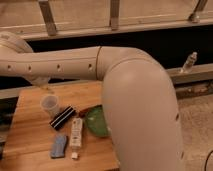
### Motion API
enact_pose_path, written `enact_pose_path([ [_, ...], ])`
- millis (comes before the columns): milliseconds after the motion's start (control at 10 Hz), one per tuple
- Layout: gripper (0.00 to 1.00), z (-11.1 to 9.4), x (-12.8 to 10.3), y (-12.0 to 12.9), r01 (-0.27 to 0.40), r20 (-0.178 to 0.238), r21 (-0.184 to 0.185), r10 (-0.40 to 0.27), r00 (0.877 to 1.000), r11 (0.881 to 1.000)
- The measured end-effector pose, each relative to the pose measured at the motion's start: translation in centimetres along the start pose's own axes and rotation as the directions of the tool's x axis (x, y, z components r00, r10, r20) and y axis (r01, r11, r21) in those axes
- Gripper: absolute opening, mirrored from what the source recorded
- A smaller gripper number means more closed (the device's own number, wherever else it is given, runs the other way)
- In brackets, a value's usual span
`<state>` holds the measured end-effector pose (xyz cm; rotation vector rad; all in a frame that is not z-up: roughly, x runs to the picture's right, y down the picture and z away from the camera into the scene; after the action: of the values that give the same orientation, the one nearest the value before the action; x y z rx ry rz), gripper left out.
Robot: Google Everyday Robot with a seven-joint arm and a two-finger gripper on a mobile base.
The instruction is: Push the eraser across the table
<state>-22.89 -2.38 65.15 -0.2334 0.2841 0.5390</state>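
Observation:
The eraser (62, 117), a small black block with pale stripes, lies at an angle on the wooden table (27, 135), just right of and in front of a clear plastic cup (49, 105). My pale arm (75, 62) reaches from the right across the top of the table towards the far left. The gripper (44, 85) hangs below the arm's left end, just above and behind the cup and a little up and left of the eraser. It holds nothing that I can see.
A white-labelled bottle and a blue-grey pad (59, 145) lie in front of the eraser. A green bowl (96, 122) sits to its right, partly hidden by my arm's large elbow. A small bottle (189, 62) stands on the ledge at far right.

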Motion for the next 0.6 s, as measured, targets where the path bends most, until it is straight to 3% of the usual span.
enact_pose_path([
  [300, 0.06, -0.1, -0.7, -0.9, -0.015, -0.006, 0.024, 0.015, 1.000, 1.000],
  [500, 0.00, 0.6, -0.6, -3.1, -0.063, 0.018, 0.037, 0.062, 0.998, 0.997],
  [600, 0.00, 1.4, -0.1, -3.9, -0.113, 0.052, 0.017, 0.112, 0.992, 0.993],
])
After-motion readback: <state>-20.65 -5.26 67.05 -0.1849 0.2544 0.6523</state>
